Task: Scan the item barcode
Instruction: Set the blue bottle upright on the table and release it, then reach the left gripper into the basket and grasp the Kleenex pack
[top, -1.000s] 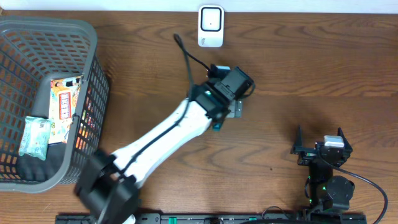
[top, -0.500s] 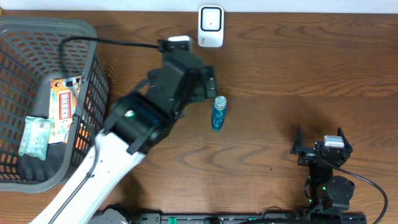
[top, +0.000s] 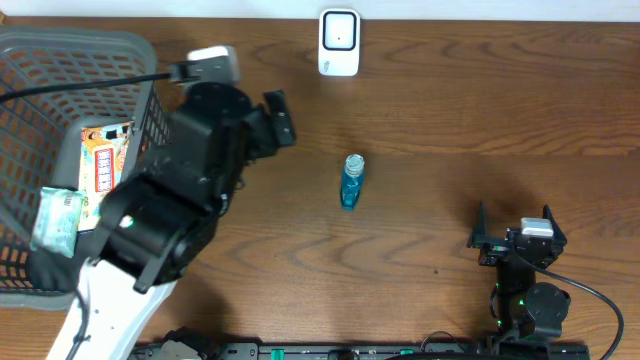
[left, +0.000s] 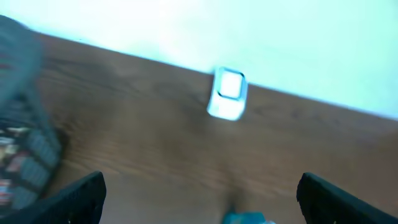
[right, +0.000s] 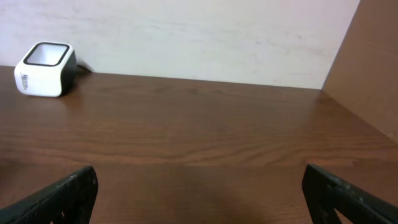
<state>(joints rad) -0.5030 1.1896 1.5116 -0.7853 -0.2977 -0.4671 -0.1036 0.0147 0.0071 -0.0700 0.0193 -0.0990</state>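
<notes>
On my overhead feed the left arm was mostly bulky black housing, with a white link at its near end and a pale grey block at its far end. A black cable ran off it to the left, and a small green light glowed on the shell. The right arm was compact and black, topped by a silver-grey block, with green lights near its base. Through the wrist cameras, the left gripper showed plain black fingers, blurred. The right gripper showed black, grainy-surfaced fingers.
</notes>
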